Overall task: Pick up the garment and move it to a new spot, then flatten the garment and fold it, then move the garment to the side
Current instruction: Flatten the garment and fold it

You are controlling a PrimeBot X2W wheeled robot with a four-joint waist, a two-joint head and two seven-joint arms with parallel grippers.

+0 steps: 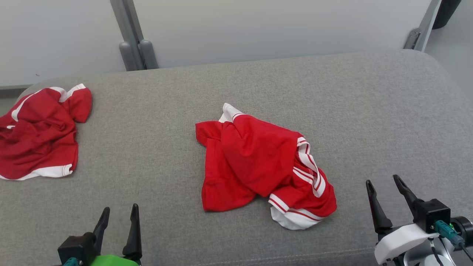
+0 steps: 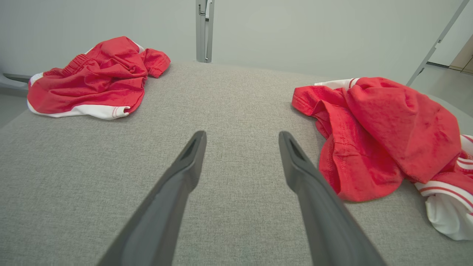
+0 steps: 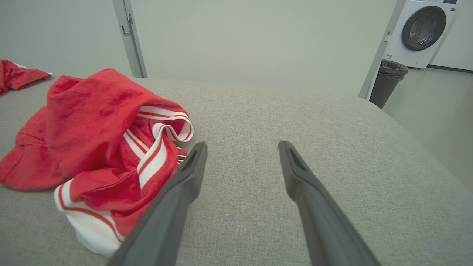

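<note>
The red garment is lying crumpled in the middle of the grey padded surface, white striped trim bunching along its right and near edges; nothing is lifting it yet. The left gripper is hovering to the garment's near left, jaws spread wide with nothing between them; the right gripper is hovering to the garment's near right, likewise released and empty, one finger sitting just beside the striped hem in the right wrist view.

The first pick-up is looking like the step in hand. The raised folds are offering the best bite, so pinching a standing ridge rather than a flat patch is looking wise. Taking two separate points, say the striped band and the plain red hem, should start opening the cloth as it rises. Pressing lightly into the padding should trap the fabric, and lifting clear before carrying should stop the trailing edge dragging on the woven cover.

A second red garment is lying well to the left of the garment, at the surface's edge; the new spot is better chosen away from it. Pale wall panels and a grey metal post are standing beyond the garment; far off to its right a washing machine and a dark bin are standing on a pale floor.
</note>
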